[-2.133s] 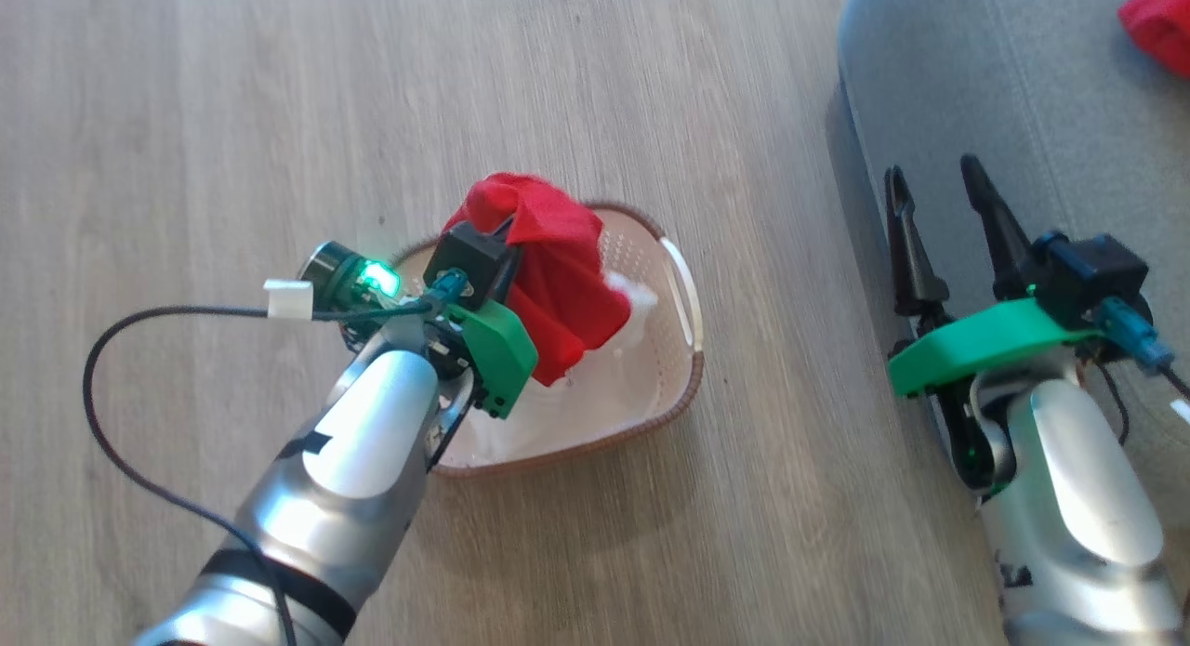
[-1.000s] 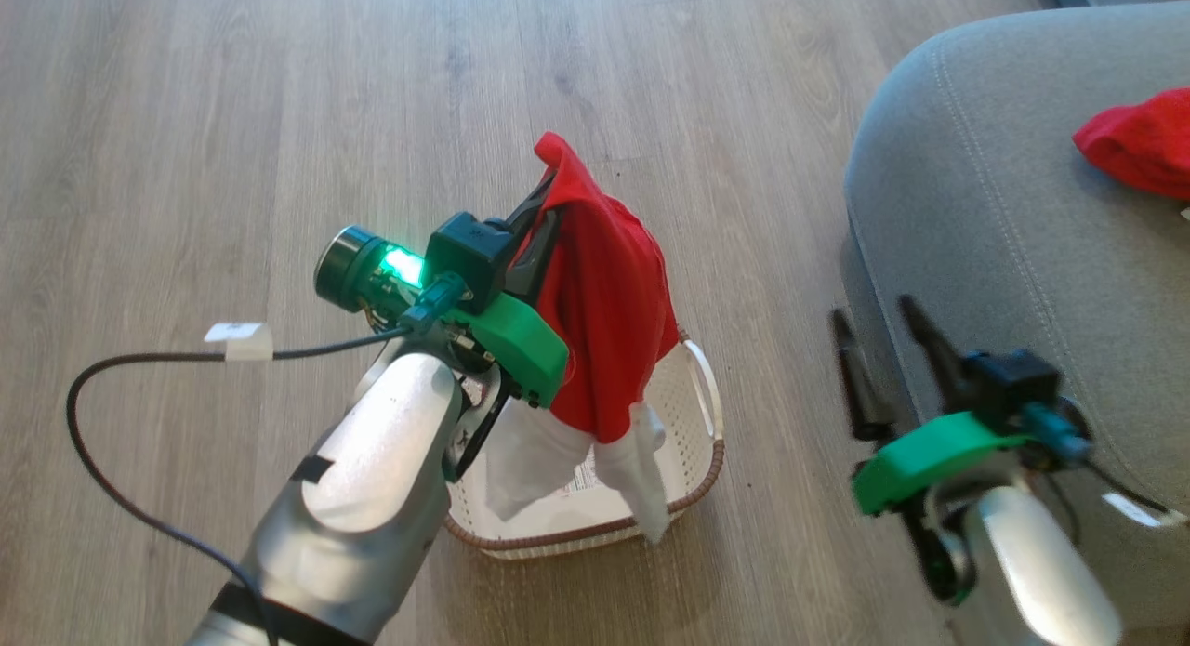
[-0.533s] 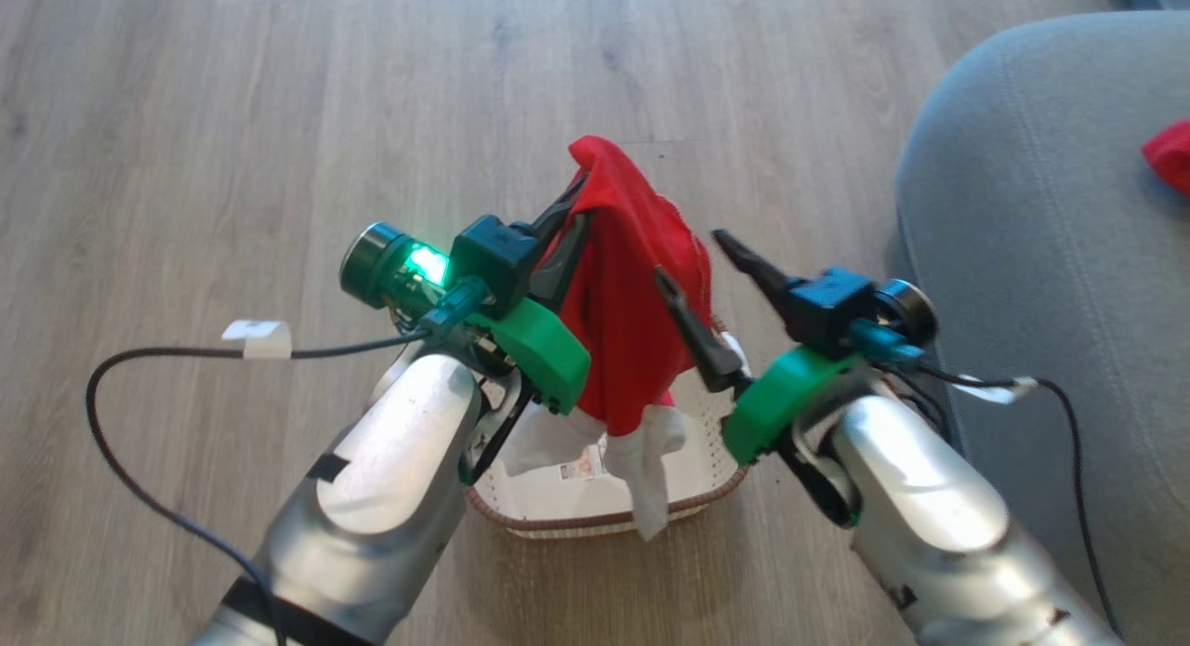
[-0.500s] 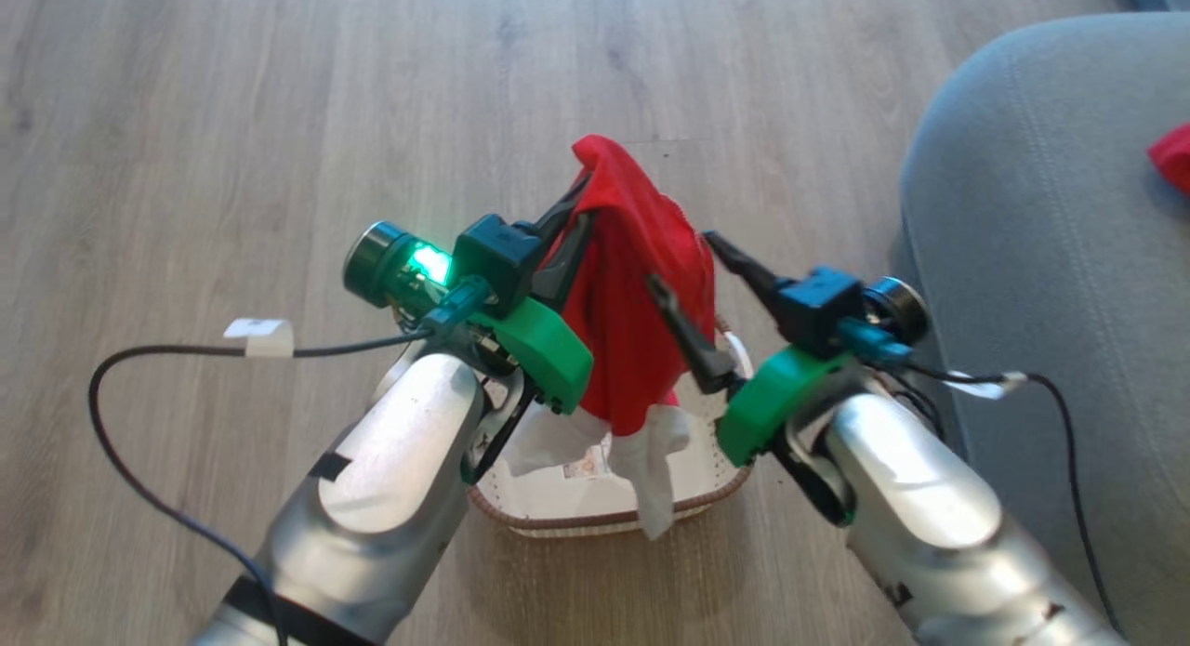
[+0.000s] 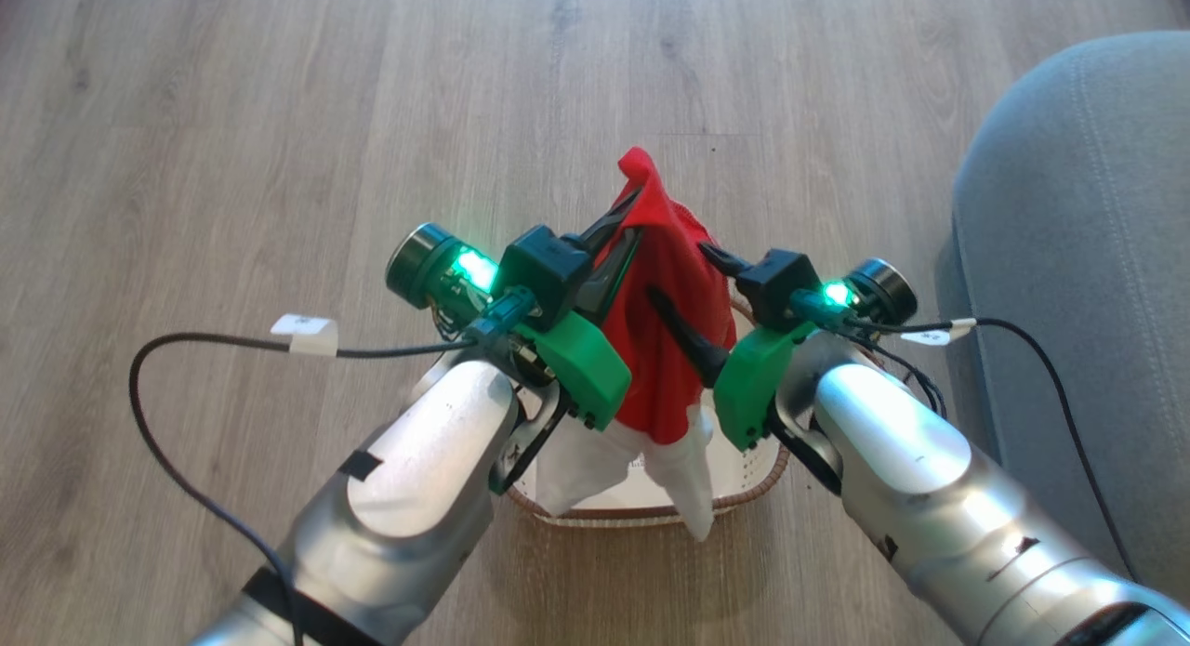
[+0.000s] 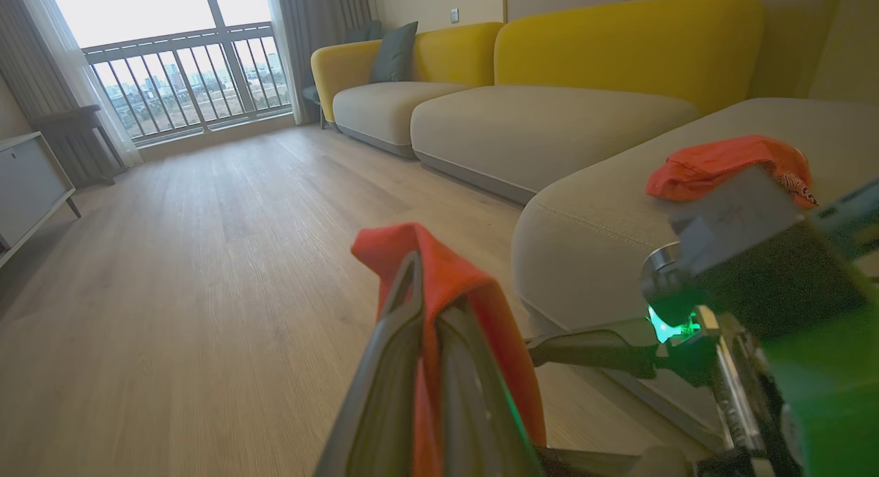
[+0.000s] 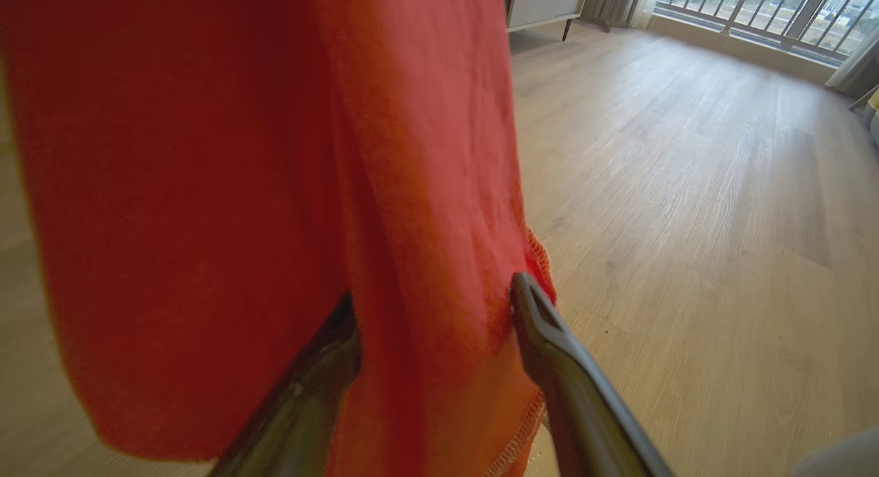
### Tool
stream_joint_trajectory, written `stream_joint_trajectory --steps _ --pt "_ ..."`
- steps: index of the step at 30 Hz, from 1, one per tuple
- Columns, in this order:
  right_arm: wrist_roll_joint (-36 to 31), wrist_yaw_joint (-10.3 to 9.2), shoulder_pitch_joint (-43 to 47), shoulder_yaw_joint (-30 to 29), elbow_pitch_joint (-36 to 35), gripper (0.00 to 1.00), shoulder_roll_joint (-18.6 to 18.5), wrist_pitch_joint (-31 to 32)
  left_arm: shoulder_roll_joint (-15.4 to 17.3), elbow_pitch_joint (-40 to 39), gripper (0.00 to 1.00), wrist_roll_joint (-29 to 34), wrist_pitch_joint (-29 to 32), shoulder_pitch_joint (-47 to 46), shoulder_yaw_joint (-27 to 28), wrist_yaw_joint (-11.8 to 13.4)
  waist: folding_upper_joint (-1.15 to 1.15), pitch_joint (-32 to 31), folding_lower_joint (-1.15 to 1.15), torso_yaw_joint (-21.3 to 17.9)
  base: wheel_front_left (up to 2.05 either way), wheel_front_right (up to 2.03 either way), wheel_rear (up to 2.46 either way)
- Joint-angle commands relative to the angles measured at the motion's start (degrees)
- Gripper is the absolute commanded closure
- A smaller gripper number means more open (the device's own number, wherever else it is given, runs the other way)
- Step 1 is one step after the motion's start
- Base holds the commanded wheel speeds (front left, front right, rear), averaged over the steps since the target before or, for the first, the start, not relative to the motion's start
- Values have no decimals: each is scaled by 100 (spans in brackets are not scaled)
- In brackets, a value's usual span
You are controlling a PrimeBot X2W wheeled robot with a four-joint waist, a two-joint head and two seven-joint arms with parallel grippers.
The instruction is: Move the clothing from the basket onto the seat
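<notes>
The left gripper (image 5: pixel 628 214) has raised the red garment (image 5: pixel 665 349) from just above the basket (image 5: pixel 762 483) to well above it, and its fingers are still pinched together on the top fold, with a peak of cloth standing up past their tips. The bigger change is on the other side. The right gripper (image 5: pixel 677 270), which hung open by the edge of the seat (image 5: pixel 1069 256) a moment ago, has swung across to the hanging cloth. Its fingers are spread wide, and in the right wrist view they stand either side of a lower fold of the fabric without closing on it. This looks like a second grip being prepared, so that the garment can be handed over from the left gripper to the right. The garment hangs between the two arms, and its white trim (image 5: pixel 683 483) dangles low over the basket's near rim; whether it touches the rim I cannot tell. A second red garment (image 6: pixel 721 165) already lies on the seat, so this is probably the last piece to move.
</notes>
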Motion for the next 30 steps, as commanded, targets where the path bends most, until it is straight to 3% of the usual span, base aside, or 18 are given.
stream_joint_trajectory --steps 1,2,3,4,5,13,14,15,16,30 --pt "72 -1 -166 65 -48 7 122 -38 59 -259 100 -50 -72 -370 158 57 0 3 0 27 0 0 0" --pt "136 -1 -191 83 40 51 125 -38 59 -274 100 -69 -72 -386 127 70 0 7 0 45 0 0 0" --pt "230 -1 -203 103 67 63 127 -38 59 -288 100 -90 -72 -399 100 84 0 12 0 63 0 0 0" --pt "299 -1 -218 123 81 93 128 -38 59 -295 100 -107 -72 -409 82 99 0 16 0 75 0 0 0" --pt "360 -1 -232 112 80 100 128 -38 59 -296 100 -115 -72 -416 75 118 0 21 0 80 0 0 0" --pt "336 -1 -202 -532 -213 100 130 -38 66 -202 100 -106 -72 -354 126 170 0 53 0 -82 0 0 0" --pt "304 -1 -173 -671 -296 100 126 -38 69 -188 80 -108 -72 -343 132 162 0 56 0 -116 0 0 0" --pt "263 -1 -136 -804 -386 100 118 -38 70 -182 51 -119 -72 -324 143 144 0 53 0 -152 0 0 0" --pt "225 -1 -91 -936 -479 100 110 -38 74 -163 0 -118 -72 -300 147 134 0 52 0 -195 0 0 0" --pt "-167 -1 530 -2133 -1797 100 47 -38 155 23 0 -92 -72 44 277 -91 0 148 0 -1120 0 0 0"
